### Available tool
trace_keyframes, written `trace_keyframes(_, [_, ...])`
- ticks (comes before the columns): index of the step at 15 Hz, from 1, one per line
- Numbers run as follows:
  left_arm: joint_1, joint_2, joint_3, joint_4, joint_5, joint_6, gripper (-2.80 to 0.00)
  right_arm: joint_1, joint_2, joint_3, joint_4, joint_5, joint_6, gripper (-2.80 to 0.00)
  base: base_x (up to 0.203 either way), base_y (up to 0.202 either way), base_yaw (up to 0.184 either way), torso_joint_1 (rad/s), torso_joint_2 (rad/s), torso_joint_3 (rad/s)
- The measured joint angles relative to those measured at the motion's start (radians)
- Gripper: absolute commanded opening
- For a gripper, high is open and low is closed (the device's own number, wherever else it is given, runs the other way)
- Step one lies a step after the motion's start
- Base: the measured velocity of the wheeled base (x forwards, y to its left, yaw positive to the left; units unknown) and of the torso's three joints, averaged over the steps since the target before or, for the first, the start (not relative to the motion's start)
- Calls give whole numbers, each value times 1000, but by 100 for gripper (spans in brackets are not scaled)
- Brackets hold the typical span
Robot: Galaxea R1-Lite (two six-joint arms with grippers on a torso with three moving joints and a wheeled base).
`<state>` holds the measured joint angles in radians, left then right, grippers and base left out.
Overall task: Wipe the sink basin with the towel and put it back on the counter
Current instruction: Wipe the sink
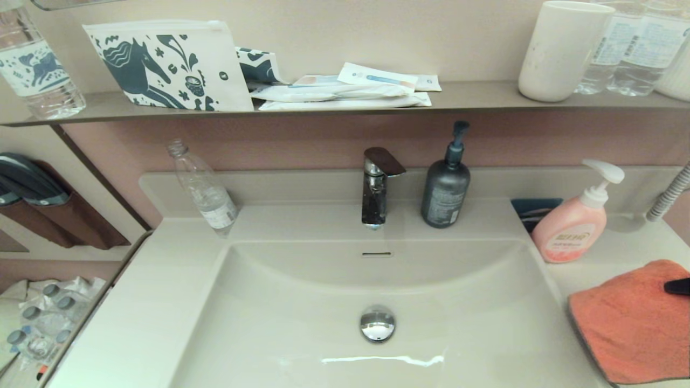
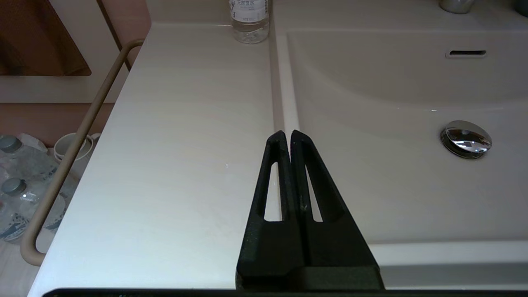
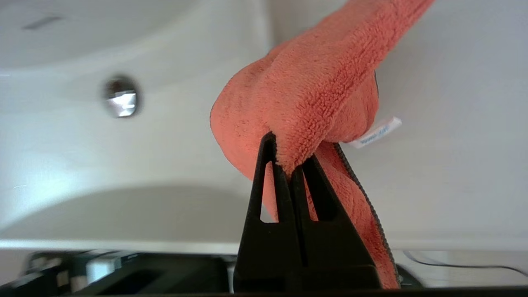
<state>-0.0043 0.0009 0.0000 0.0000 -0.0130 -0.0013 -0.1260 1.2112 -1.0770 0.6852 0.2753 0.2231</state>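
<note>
The orange towel (image 1: 630, 320) lies bunched on the counter (image 1: 609, 269) right of the sink basin (image 1: 302, 302). My right gripper (image 3: 291, 154) is shut on a fold of the towel (image 3: 313, 82), lifting it a little; its dark edging and white tag (image 3: 374, 133) show. Only a black fingertip (image 1: 677, 286) of that gripper shows at the head view's right edge. The chrome drain stopper (image 1: 377, 323) sits mid-basin below the overflow slot (image 1: 376, 254). My left gripper (image 2: 287, 134) is shut and empty, hanging above the counter (image 2: 181, 144) at the basin's left rim.
A tap (image 1: 375, 186), a dark pump bottle (image 1: 446, 186) and a pink soap pump bottle (image 1: 574, 223) stand behind the basin. A clear bottle (image 1: 205, 191) leans at the back left. A hose (image 1: 671, 194) is at the far right. The shelf (image 1: 474, 97) above holds a cup and pouches.
</note>
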Motion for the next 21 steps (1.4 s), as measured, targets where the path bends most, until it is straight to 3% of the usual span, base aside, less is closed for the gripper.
trace_keyframes(6, [0,0,0,0,-1,0,-280,369,-5,-90,11,-132,275,-280,0,0,0,0,0,0])
trace_keyframes(12, [0,0,0,0,-1,0,-280,685,146,-106,-36,-309,504,-280,0,0,0,0,0,0])
trace_keyframes(15, [0,0,0,0,0,0,-280,780,230,-38,-66,-395,610,-280,0,0,0,0,0,0])
trace_keyframes(21, [0,0,0,0,-1,0,-280,869,328,107,-270,-403,657,-280,0,0,0,0,0,0])
